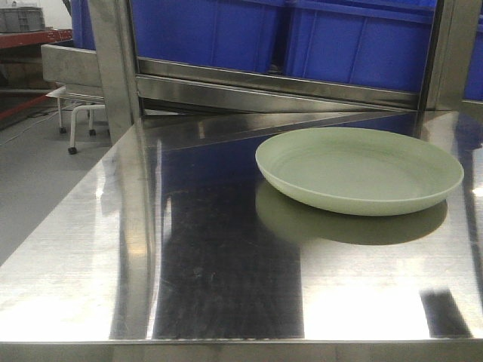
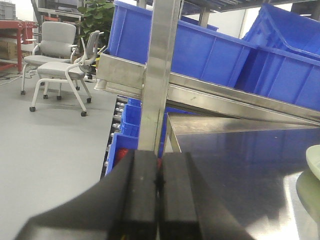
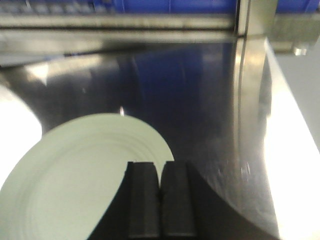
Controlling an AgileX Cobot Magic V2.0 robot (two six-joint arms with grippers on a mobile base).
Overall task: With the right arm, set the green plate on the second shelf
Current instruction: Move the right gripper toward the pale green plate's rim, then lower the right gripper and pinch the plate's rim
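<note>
The polished steel shelf (image 1: pixel 211 249) carries 1 green plate (image 1: pixel 359 169), lying flat.

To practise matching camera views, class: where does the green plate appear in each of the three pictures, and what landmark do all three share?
Exterior front-facing: the green plate lies right of centre on the steel surface.
Left wrist: only a sliver shows at the right edge.
Right wrist: it fills the lower left, cut off by the frame.
Shared landmark: the blue bins behind the surface.

Workshop or storeroom: steel racking (image 2: pixel 160 75), blue storage bins (image 1: pixel 355 45), office chairs (image 2: pixel 55 50).
</note>
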